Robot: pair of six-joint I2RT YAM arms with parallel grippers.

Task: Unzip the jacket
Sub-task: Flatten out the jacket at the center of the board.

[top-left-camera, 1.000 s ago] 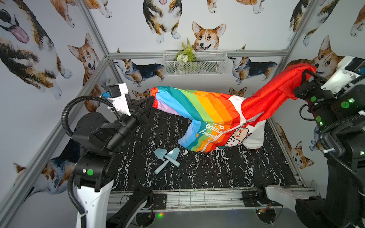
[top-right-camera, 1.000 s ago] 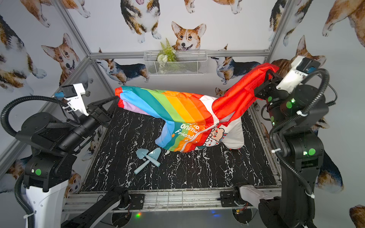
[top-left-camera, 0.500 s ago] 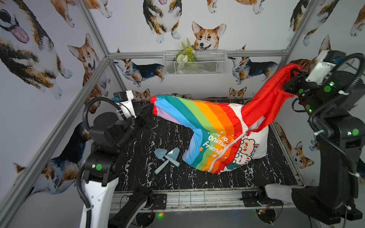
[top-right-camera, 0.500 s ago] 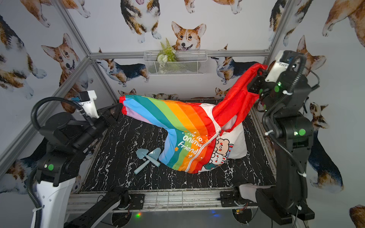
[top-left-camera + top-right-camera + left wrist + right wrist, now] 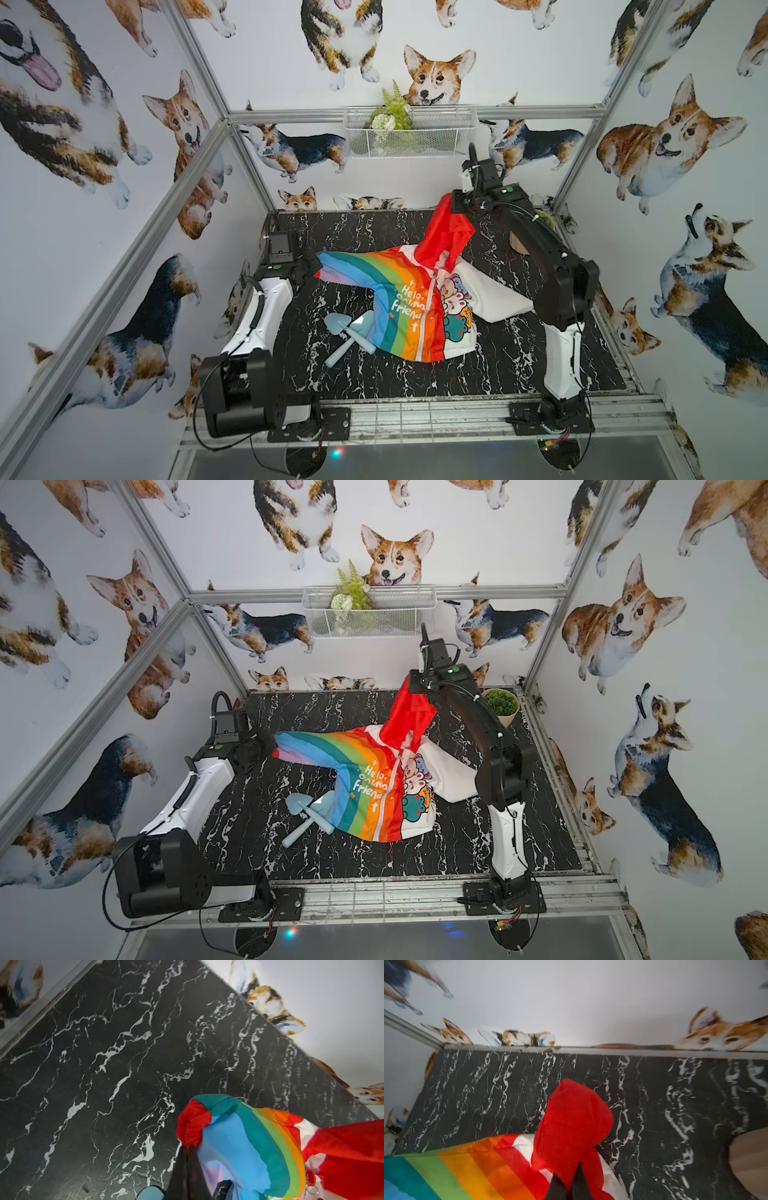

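The jacket lies front-up on the black marble table, rainbow half beside the white cartoon half, in both top views. Its white zipper runs down the middle and looks closed. My left gripper is low at the table's left, shut on the red cuff of the rainbow sleeve. Toward the back, my right gripper is shut on the tip of the red hood and holds it lifted above the table. Red cloth sits pinched between the right fingers.
Two light blue toy shovels lie crossed at the jacket's left hem, partly under it. A potted green plant stands in the back right corner, near the right arm. A white wire basket hangs on the back wall.
Both arms came down and the jacket, earlier stretched in the air, now rests on the table. The right gripper swung with the hood from the right wall to the back middle.
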